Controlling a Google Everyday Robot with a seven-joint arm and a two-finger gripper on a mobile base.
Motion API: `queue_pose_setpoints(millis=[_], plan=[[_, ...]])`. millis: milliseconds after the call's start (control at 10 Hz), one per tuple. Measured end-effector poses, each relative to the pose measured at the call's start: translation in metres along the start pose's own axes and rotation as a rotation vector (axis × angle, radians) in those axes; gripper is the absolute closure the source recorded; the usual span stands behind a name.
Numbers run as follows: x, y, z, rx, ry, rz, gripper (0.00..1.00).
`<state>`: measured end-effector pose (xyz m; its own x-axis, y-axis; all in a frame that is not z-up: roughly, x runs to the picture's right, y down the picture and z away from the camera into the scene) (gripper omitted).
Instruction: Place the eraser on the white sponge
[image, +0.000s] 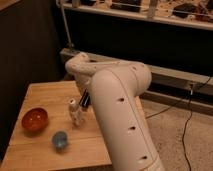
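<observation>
Peeking from behind the big white arm (122, 110), the gripper (86, 98) hangs low over the wooden tabletop (45, 92) beside a small white figurine (75, 111). Eraser and white sponge are both hidden from where I stand. Lowering slowly should spare the figurine, red bowl (34, 119) and blue cup (60, 139).

No legible text, labels or numbers anywhere.

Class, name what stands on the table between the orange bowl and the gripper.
In the camera view, the small white figurine stands between the orange bowl and the gripper, close beside the gripper.
</observation>
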<state>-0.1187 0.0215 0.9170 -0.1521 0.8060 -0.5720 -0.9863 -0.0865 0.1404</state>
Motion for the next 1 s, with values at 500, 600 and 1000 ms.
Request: queue_pose_setpoints(millis=[500,600,1000], plan=[[0.004,0.005,-0.022,-0.066,0.025,0.000,0.20],[0.006,0.002,-0.033,-0.078,0.029,0.006,0.20],[-0.007,-0.028,-0.083,-0.076,-0.013,0.084,0.20]])
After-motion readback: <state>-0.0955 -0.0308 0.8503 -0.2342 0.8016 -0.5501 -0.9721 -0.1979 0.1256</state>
